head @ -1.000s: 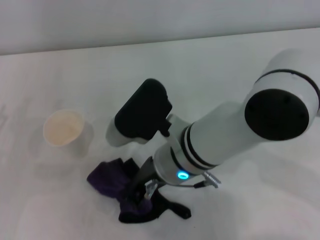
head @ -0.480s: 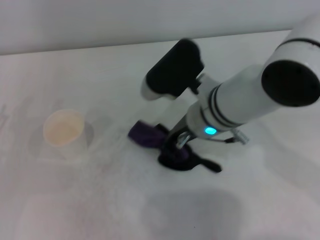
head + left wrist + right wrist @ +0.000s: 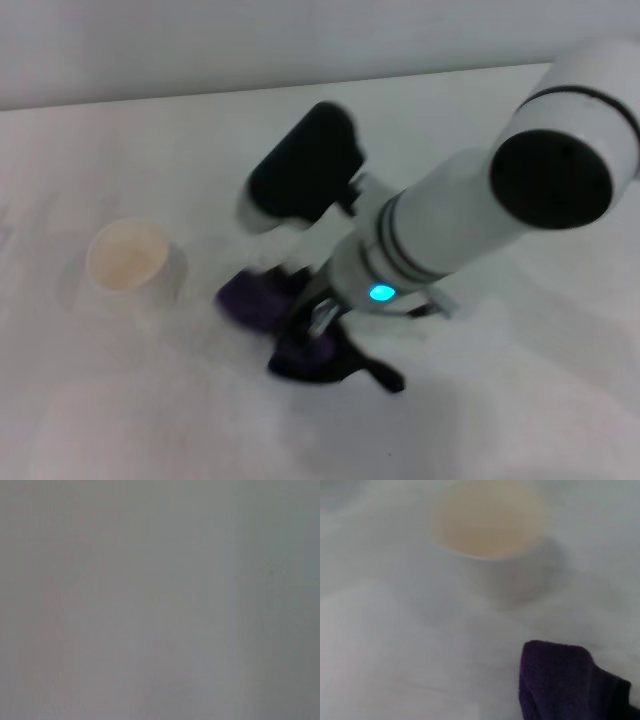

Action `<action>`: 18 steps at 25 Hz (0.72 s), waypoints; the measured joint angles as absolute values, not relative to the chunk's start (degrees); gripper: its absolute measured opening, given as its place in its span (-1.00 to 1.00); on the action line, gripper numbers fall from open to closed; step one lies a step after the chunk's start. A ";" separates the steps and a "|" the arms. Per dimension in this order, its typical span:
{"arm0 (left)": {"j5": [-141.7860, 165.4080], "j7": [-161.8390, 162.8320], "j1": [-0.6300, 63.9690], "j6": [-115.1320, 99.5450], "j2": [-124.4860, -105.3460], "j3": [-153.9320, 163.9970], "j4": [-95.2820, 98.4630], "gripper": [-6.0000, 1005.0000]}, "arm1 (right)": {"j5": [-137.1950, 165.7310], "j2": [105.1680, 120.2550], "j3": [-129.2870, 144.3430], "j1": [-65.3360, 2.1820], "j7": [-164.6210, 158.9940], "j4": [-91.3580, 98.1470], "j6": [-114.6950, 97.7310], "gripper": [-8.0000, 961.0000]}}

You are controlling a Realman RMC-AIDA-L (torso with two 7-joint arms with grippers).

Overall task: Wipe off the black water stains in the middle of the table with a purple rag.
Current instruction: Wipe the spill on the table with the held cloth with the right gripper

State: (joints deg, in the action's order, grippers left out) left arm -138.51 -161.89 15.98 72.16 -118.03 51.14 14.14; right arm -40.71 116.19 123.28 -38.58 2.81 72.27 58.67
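Just one purple rag (image 3: pixel 262 303) pinned under right tool (image 3: pixel 312 335), one paper cup (image 3: pixel 130 262), white table (image 3: pixel 120 400).

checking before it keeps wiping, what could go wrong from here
The right gripper presses the purple rag on the table not far from the paper cup, which stands upright; a sweep toward the robot's left could knock it over. The rag is bunched, with its black tail trailing loose, so it may slip free. The black water stains are not visible anywhere, so whether the wipe covers them cannot be checked.
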 joint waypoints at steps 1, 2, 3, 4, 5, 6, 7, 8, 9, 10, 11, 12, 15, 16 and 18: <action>-138.51 -161.89 15.98 72.16 -118.09 51.15 14.38 0.76 | -42.68 116.19 124.72 -39.36 2.91 71.95 57.84 -0.80; -138.52 -161.89 15.98 72.15 -118.14 51.14 14.59 0.76 | -44.30 116.19 125.89 -40.02 3.04 71.59 57.17 -0.80; -138.52 -161.89 15.97 72.15 -118.22 51.14 14.91 0.76 | -45.66 116.19 126.84 -40.45 3.25 71.26 56.53 -0.80; -138.50 -161.89 15.92 72.16 -118.26 51.15 15.09 0.76 | -46.36 116.19 127.28 -40.61 3.45 71.17 56.20 -0.80; -138.45 -161.89 15.87 72.16 -118.28 51.15 15.16 0.76 | -46.98 116.18 127.60 -40.61 3.69 71.17 55.88 -0.80; -138.35 -161.89 15.73 72.23 -118.29 51.15 15.24 0.76 | -47.16 116.18 127.59 -40.47 3.90 71.27 55.73 -0.80; -138.35 -161.89 15.73 72.23 -118.29 51.15 15.24 0.76 | -47.05 116.12 127.26 -40.14 4.05 71.40 55.71 -0.80; -138.37 -161.89 15.34 72.44 -118.30 51.15 15.25 0.76 | -46.52 115.95 126.42 -39.65 4.07 71.53 55.74 -0.80; -138.41 -161.89 15.21 72.46 -118.30 51.15 15.25 0.76 | -45.85 115.88 125.55 -39.16 4.10 71.62 55.95 -0.80; -138.50 -161.89 15.04 72.46 -118.30 51.15 15.25 0.76 | -44.66 115.69 124.02 -38.45 4.12 71.70 56.23 -0.80; -138.52 -161.89 14.87 72.45 -118.30 51.14 15.25 0.76 | -42.91 115.65 122.45 -37.59 4.15 71.77 57.04 -0.80; -138.54 -161.89 14.73 72.43 -118.31 51.15 15.25 0.76 | -40.99 115.62 120.51 -36.69 4.22 71.88 57.97 -0.80; -138.66 -161.89 14.42 72.35 -118.36 51.15 15.25 0.76 | -35.58 115.57 114.29 -34.25 5.81 71.93 61.04 -0.80; -138.68 -161.89 14.37 72.28 -118.37 51.15 15.24 0.76 | -34.69 115.51 112.13 -33.53 6.91 71.78 61.57 -0.80; -138.70 -161.89 14.28 72.19 -118.38 51.15 15.23 0.76 | -33.77 115.38 106.78 -31.81 10.06 71.04 62.80 -0.80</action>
